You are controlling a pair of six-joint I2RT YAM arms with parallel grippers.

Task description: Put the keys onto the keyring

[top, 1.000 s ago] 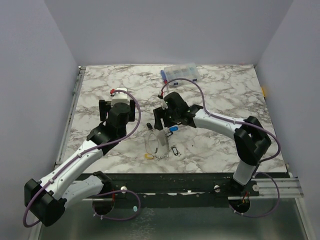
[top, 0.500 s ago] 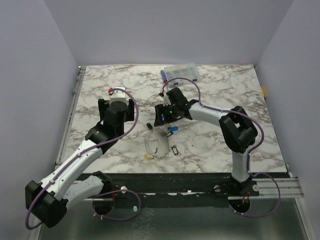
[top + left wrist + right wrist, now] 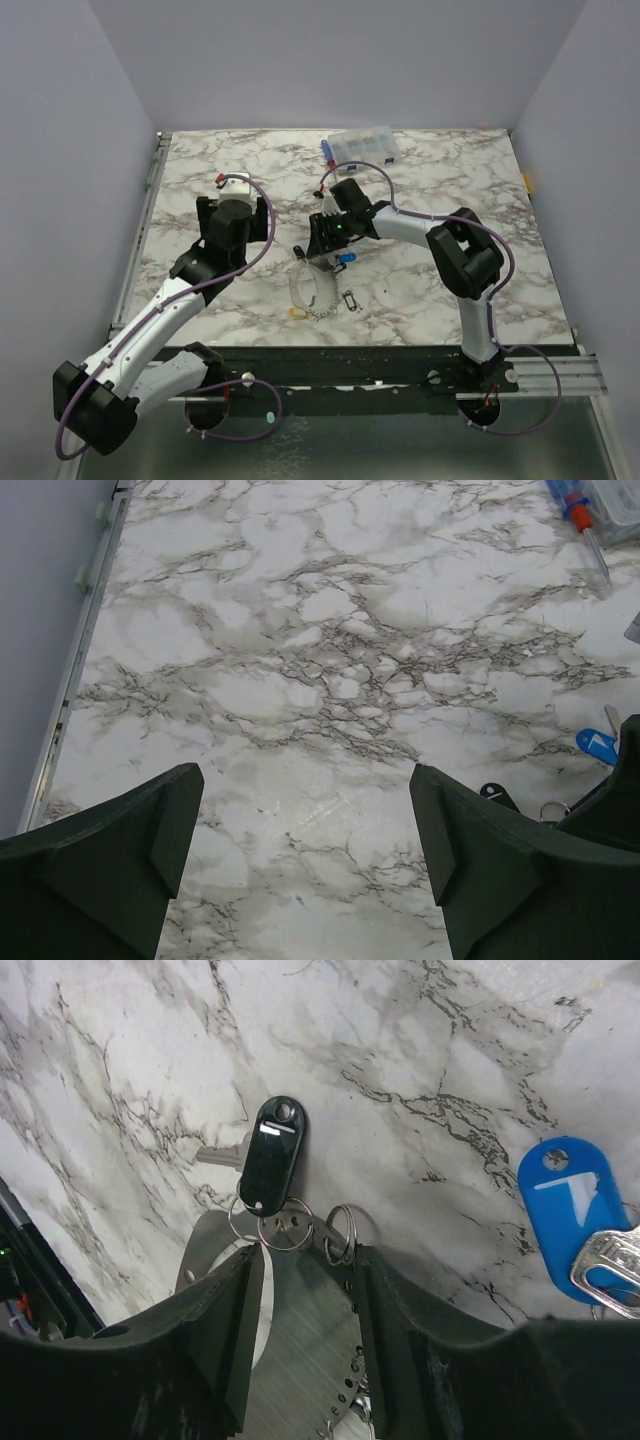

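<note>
Pale lilac walls close in a marble-patterned surface, and a clear box sits at its far edge. The keyring lies near the middle toward the near edge, a thin metal hoop with its long axis running from the right hand back toward the arms' bases. A row of small holes runs along its edge.

The keys are scattered close by. A blue tag lies just beside the right hand, a dark-outlined tag sits to the right of the hoop, and a yellow tag is at the left of the hoop's near end.

In the right wrist view the right hand is low over the hoop's far end. Its fingers are partly spread on either side of the grey metal. We cannot tell whether the pads touch it, because the hand's own body hides the contact.

Straight ahead of the fingertips lies a black tag, lengthwise and pointing away from the hand. Small split rings at its near end overlap the hoop's edge. The blue tag is off to the right of the fingers.

The left hand is spread wide and holds nothing. It hovers over bare marble well to the left of the hoop. We judge that the right arm is the nearer one for the coming grasp, and that the move depends on closing across the hoop's thin band without catching the rings.
</note>
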